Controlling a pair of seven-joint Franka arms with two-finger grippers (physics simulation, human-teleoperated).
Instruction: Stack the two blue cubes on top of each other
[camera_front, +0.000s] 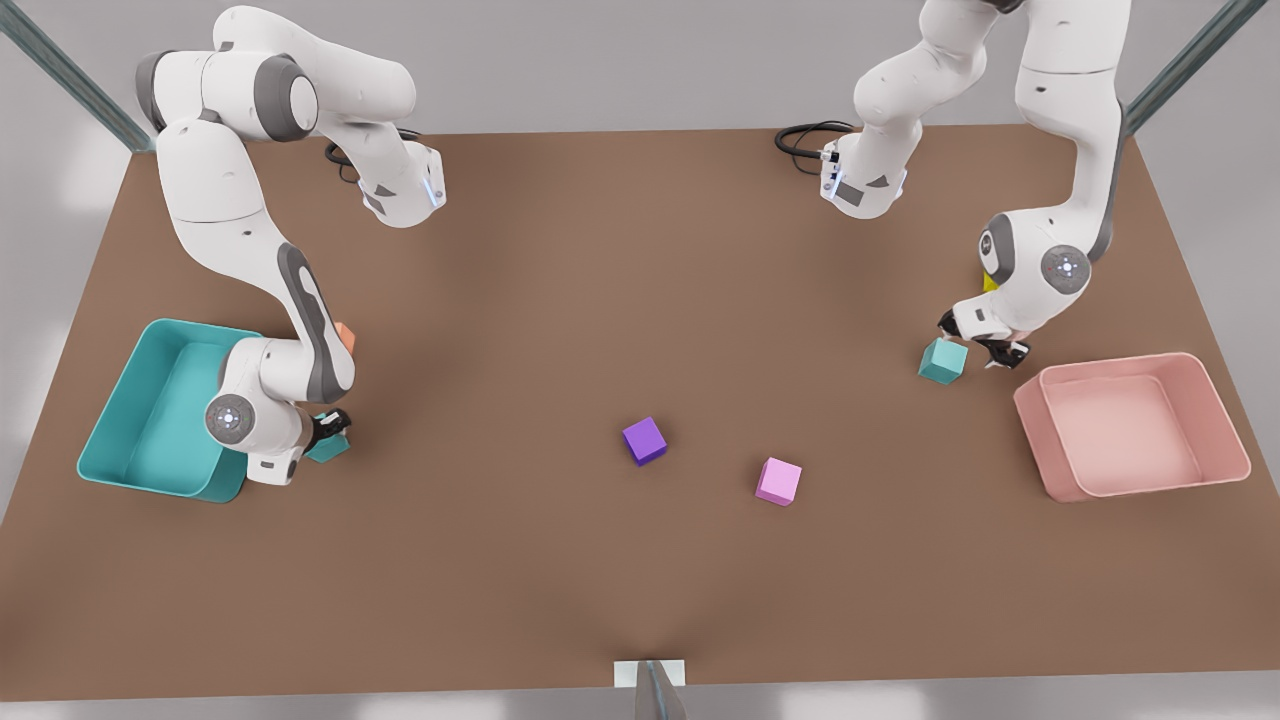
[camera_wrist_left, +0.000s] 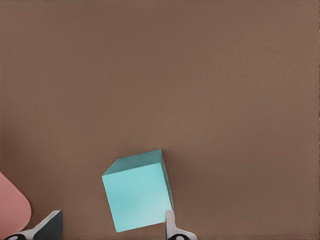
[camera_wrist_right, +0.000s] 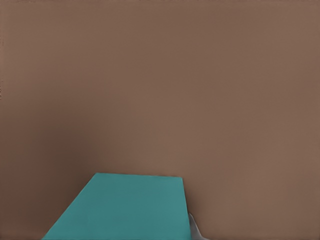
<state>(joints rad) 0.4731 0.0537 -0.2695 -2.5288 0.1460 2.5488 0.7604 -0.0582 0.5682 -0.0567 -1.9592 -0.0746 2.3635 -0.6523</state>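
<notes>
I see brown table w/ teal bin, pink bin, purple cube, pink cube, and two teal cubes on it.

Two teal cubes; purple cube; pink cube; brown table.

An orange cube and a yellow cube sit mostly hidden behind arms.

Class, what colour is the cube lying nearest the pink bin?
Teal, or turquoise: the cube beside the pink bin shows best in the left wrist view.
</notes>
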